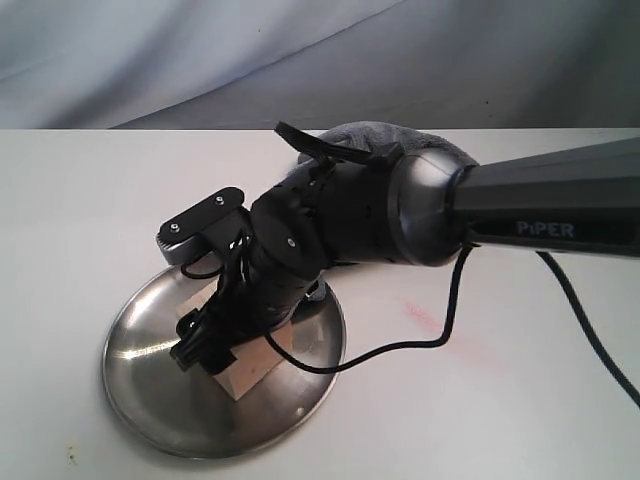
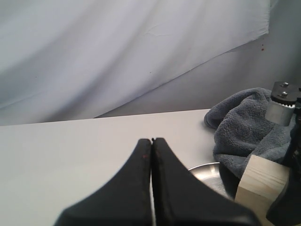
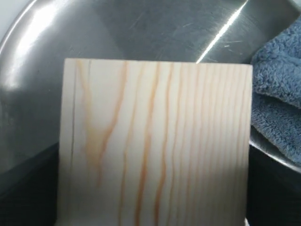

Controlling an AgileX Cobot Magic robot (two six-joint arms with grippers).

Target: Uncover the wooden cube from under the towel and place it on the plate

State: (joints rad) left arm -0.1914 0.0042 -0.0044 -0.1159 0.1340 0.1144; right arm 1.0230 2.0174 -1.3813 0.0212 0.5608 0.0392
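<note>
Black right arm bent down over plate, right pincer gripping wooden cube; left pincer closed.

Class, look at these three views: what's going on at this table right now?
The right gripper is clamped on the wooden cube, holding it at the plate. Whether the cube touches the steel or hangs just above it is unclear. The towel lies bunched beside the plate, its edge over the rim, not covering the cube. The left gripper is shut, empty and off to the side.
</note>
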